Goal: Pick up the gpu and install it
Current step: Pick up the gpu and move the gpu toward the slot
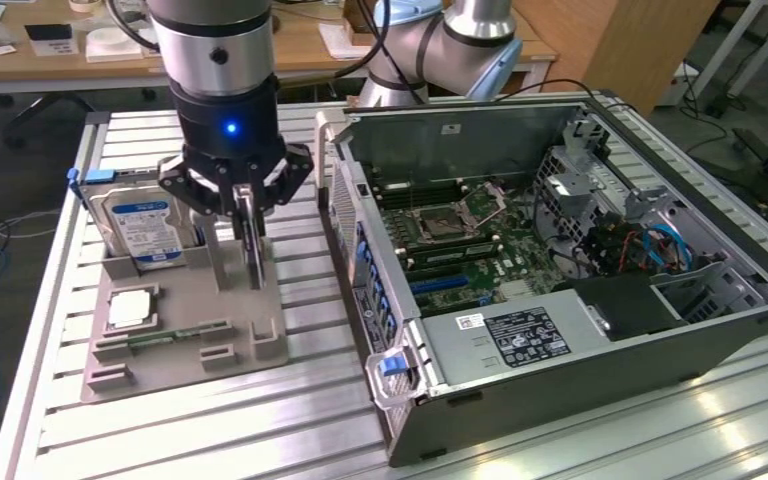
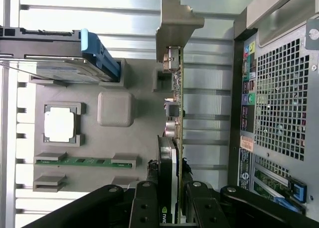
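Tool [image 2: 170, 190] pinches thin, flat gpu [image 2: 168, 156] with pale metal bracket [image 2: 177, 21].

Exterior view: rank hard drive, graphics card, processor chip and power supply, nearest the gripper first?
1. graphics card, held in the gripper
2. hard drive, exterior view's left
3. processor chip, on the grey tray
4. power supply, inside the case

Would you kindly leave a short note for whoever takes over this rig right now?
Claw: closed on the gpu, gripping it from above.
Gpu: upright on edge at the grey holder tray, beside the open computer case. I cannot tell whether it has cleared the tray.
Done: grasp made.
Left: the card is not yet in the case or seated on the motherboard.
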Robot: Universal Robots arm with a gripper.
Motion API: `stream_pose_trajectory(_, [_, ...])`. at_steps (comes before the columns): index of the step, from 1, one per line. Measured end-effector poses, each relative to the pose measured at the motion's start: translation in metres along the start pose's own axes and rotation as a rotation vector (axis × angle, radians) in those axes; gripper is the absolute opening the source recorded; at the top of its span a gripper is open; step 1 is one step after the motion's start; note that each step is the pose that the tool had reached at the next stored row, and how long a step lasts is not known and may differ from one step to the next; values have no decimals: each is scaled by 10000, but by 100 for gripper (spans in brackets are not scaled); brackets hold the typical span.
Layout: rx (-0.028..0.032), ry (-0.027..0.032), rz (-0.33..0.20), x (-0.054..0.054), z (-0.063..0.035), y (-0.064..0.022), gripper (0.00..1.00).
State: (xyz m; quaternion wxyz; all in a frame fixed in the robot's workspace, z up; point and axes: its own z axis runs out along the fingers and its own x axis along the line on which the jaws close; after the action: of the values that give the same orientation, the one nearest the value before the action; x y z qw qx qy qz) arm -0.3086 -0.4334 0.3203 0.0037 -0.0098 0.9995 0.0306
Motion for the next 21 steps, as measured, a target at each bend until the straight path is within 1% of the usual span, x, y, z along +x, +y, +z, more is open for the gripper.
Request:
stream_pose_trajectory(2, [7, 0, -1, -1, -12, 1, 27])
stream_pose_trajectory(3, [60, -1, -1, -1, -15, 1, 27])
stream_pose_trajectory(5, [298, 5, 1, -1, -20, 1, 27])
stream_pose_trajectory(6, [380, 6, 18, -1, -20, 1, 27])
stream_pose_trajectory(7, [414, 4, 79, -1, -20, 1, 27])
stream_pose_trajectory(12, [428, -19, 667, -1, -23, 1, 27])
stream_pose_trajectory(14, [436, -22, 725, -1, -27, 2, 27])
stream_pose_trajectory(16, [459, -21, 743, -1, -35, 2, 27])
stream_pose_trajectory(21, [484, -22, 745, -1, -64, 4, 27])
